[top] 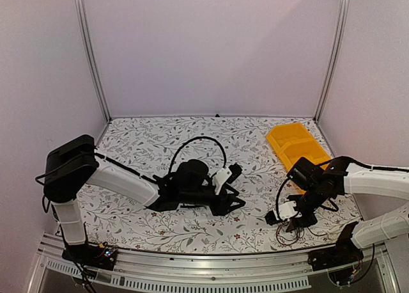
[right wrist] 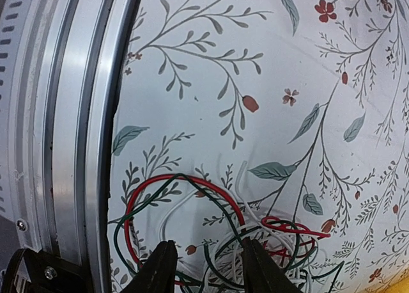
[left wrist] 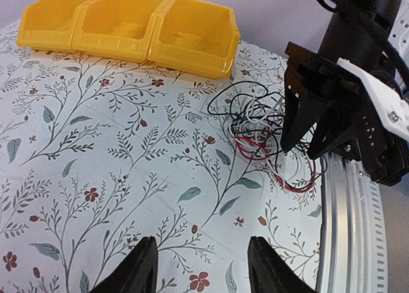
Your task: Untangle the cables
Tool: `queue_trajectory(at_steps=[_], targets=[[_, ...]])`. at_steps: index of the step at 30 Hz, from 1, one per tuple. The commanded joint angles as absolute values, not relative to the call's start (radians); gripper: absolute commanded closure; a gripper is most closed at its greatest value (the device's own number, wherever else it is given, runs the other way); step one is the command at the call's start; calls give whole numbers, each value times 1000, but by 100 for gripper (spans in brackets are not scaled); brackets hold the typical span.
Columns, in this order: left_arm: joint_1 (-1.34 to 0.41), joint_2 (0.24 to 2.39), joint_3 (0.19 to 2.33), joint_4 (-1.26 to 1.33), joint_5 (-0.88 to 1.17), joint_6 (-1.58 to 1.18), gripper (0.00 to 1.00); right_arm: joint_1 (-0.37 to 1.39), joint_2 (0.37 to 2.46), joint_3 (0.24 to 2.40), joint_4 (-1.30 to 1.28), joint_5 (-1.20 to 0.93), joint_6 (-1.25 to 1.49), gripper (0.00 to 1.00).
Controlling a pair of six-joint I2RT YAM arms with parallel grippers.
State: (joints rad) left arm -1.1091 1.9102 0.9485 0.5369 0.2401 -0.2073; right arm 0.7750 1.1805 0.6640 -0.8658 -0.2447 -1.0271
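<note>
Black fingers of the right gripper stand apart, their tips pointing down into the cables. Several strands cross the gap between them, and nothing is pinched. The left wrist view shows the same: this gripper comes down from above with both tips set in the right side of the heap.

The cables are a loose knot of thin black, red and white wires. In the right wrist view a wide red loop bulges toward the aluminium rail, with dark strands running alongside it and white ones threaded underneath. A smaller red coil lies just to the right of the fingers. The heap sits at the near right edge of the table, just beside the rail. The yellow bin stands near it but apart, farther back on the right, with three compartments showing.

The left gripper is also spread wide, with only the flowered cloth of the table between its fingers. It holds nothing. From overhead it lies low near the middle of the table, well apart from the cables, and faces them.
</note>
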Motion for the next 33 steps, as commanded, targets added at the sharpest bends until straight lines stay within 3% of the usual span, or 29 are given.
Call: queue_trajectory(at_steps=[1,9,23,33], targets=[[-1104,1870,929,562,209,-227,51,787,1189,686,-821,-244,-1001,66],[-1104,1875,936,569,204,-231,51,787,1177,722,-818,-252,-992,99],[-1131,1716,730,882,172,-148,46,787,1306,1128,-826,-599,-882,100],[-1168,1805,811,1053,119,-160,42,786,1432,1457,-922,-718,-838,100]])
